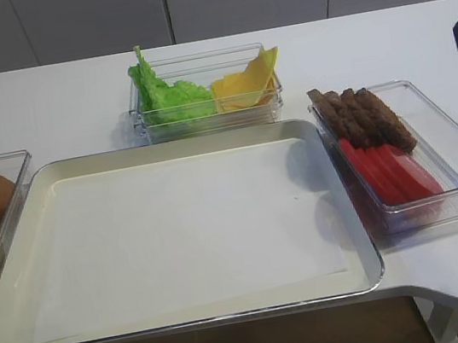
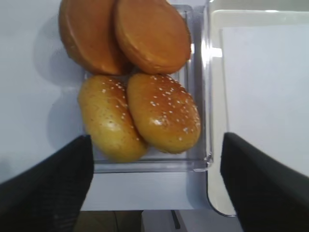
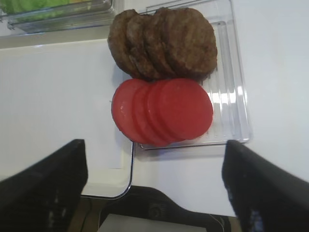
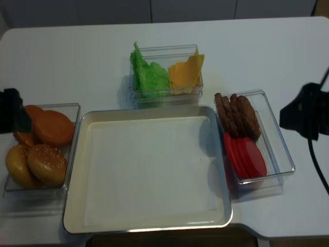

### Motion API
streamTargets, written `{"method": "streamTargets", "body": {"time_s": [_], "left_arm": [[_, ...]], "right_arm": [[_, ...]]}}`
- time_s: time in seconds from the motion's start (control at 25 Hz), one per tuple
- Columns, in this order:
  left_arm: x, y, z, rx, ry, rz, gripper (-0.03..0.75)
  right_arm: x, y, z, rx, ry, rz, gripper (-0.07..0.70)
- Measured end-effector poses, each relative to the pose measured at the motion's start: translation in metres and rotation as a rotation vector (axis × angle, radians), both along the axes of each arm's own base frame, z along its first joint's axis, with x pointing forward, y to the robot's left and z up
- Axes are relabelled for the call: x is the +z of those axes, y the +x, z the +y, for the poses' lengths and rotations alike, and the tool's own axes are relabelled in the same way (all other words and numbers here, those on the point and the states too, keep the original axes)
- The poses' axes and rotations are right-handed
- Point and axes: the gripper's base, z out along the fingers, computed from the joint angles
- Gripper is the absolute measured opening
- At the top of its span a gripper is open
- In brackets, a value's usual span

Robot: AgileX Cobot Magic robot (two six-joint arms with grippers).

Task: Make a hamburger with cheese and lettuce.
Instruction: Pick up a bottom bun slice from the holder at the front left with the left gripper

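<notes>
The lettuce (image 1: pixel 168 97) and the cheese slices (image 1: pixel 246 85) stand side by side in a clear box at the back; they also show from above as lettuce (image 4: pixel 149 77) and cheese (image 4: pixel 184 73). Buns lie in a clear box at the left: two smooth brown halves (image 2: pixel 125 36) and two sesame tops (image 2: pixel 145 113). No pale cut face shows. My left gripper (image 2: pixel 155 140) is open and empty above the near end of the bun box. My right gripper (image 3: pixel 154 145) is open and empty, in front of the patty box. Both hang at the table's sides: the left gripper (image 4: pixel 10 117) and the right gripper (image 4: pixel 306 117).
A large metal tray (image 1: pixel 194 228) lined with white paper fills the middle. On its right a clear box holds brown patties (image 1: pixel 363 117) and red tomato slices (image 1: pixel 388 169). The table's front edge runs just below the tray.
</notes>
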Motion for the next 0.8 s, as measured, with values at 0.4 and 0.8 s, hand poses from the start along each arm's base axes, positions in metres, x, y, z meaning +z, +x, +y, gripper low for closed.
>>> {"method": "streamTargets", "body": {"time_s": [0.4,0.8], "left_arm": [[-0.002,0.048,0.036,0.012,0.003,0.018,0.610],[-0.037,0.096,0.070,-0.012,-0.015,0.101,0.610]], "right_arm": [[-0.008,0.013,0.004,0.064,-0.014,0.060,0.694],[-0.009,0.011,0.008,0.117,-0.002,0.075,0.694]]}}
